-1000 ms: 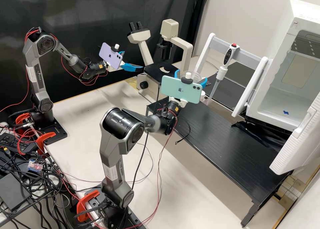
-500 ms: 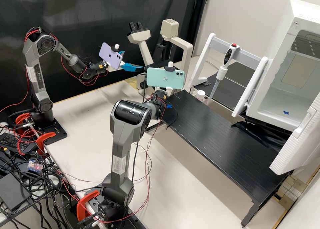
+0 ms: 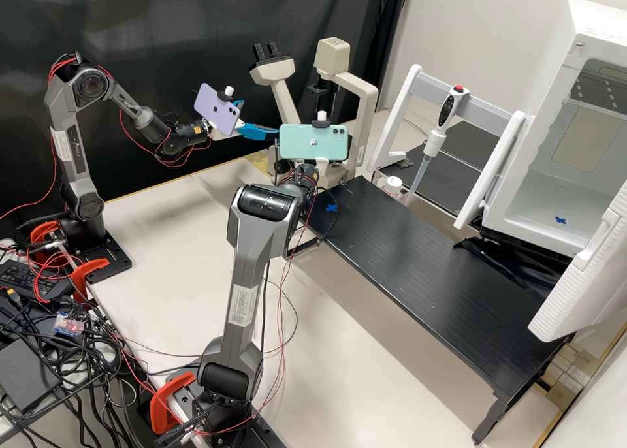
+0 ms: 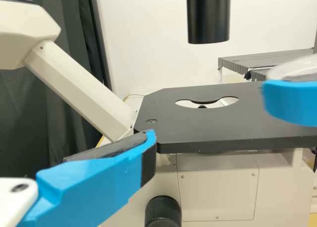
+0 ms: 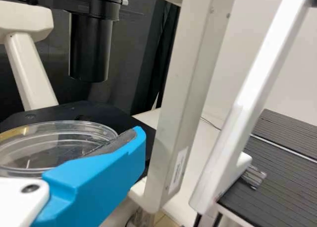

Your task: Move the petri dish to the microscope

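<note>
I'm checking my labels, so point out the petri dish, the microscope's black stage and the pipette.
Petri dish (image 5: 42,146): right wrist view, on its clear middle.
Black stage (image 4: 213,125): left wrist view, bare plate beside the opening.
Pipette (image 3: 447,112): high view, dark upper handle.

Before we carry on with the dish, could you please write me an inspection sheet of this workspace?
surface: pale tabletop; black slatted platform bearing a blue cross mark
job's things: petri dish in the right gripper, near the microscope stage; contact cannot be told
clutter: dark flat box among tangled cables
grippers: left gripper open beside the microscope; right holds the dish
cables: tangle by the arm bases; thin red wires along both arms
surroundings: black curtain, pipette on a white stand, open white cabinet
</note>
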### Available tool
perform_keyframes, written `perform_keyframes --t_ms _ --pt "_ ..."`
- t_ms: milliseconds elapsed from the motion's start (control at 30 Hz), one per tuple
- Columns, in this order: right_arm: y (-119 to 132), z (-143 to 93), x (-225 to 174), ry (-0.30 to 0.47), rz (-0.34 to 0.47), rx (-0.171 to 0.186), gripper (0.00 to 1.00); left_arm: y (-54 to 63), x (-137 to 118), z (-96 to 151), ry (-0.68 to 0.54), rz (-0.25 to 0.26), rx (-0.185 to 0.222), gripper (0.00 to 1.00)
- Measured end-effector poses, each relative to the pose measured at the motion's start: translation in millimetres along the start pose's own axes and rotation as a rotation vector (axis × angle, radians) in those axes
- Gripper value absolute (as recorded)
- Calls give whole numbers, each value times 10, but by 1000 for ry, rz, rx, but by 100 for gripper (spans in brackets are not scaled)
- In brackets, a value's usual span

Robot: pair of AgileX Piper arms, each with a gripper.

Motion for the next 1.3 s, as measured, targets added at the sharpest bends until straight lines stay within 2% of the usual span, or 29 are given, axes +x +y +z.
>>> perform_keyframes --t_ms 133,200,333,533,667,767,800,867,900,933,1033,1067,1300 --pt "-41 2 141 -16 -18 -8 0 0 0 0 0 0 0 100" --pt "-80 14 208 -27 -29 -2 0 0 0 0 0 0 0 100" --pt "-152 67 315 -49 -59 -19 0 0 0 0 0 0 0 100" --pt "-152 65 485 -41 -51 -20 0 0 0 0 0 0 0 100" --pt "-204 17 570 -8 -91 22 0 0 0 0 0 0 0 100" --pt "-279 -32 609 17 -135 22 0 0 0 0 0 0 0 100" --pt "-304 -60 626 26 -157 35 0 0 0 0 0 0 0 100" --pt "-335 -91 660 50 -189 33 0 0 0 0 0 0 0 100" --pt "-362 -102 676 57 -206 51 0 0 0 0 0 0 0 100" --pt "-408 -114 700 62 -232 48 0 0 0 0 0 0 0 100" --pt "-469 -91 752 51 -266 84 0 1 0 -8 9 2 -7 100" --pt "-493 -77 775 46 -272 111 0 1 0 -8 9 2 -7 100" --pt "-468 -24 904 52 -275 103 0 2 0 -9 10 2 -8 100"
